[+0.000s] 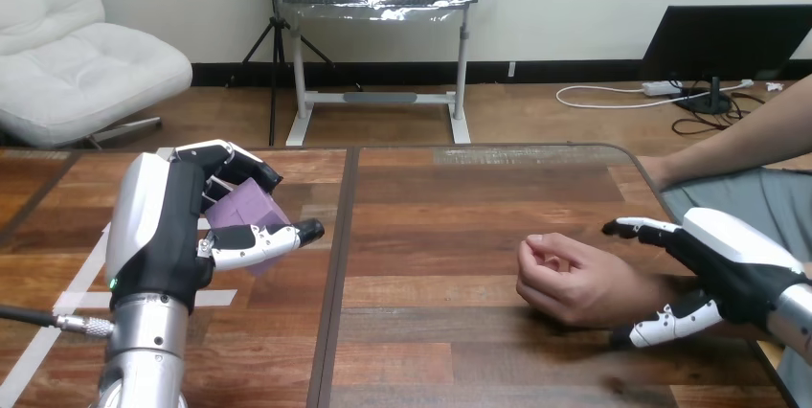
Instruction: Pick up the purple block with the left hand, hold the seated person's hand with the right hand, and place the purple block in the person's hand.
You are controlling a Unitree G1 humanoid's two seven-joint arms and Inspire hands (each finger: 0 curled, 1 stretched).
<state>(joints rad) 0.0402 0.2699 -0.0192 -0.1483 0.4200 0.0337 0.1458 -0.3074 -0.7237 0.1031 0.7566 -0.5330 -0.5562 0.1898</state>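
My left hand (163, 226) is at the table's left, raised above the wood, with its fingers and thumb curled round the purple block (244, 209). The block shows between the fingers above and the thumb below. The person's hand (565, 279) rests on the table at the right of centre, loosely curled, its back toward me. My right hand (733, 269) is open just right of it, at the person's wrist: its fingers (634, 228) reach out above the wrist and its thumb lies along the near side. I cannot tell whether they touch.
White tape strips (72, 283) are stuck on the table (431, 236) under my left arm. A dark seam runs front to back just left of the table's middle. The person's other arm (737, 145) rests on the table's far right corner.
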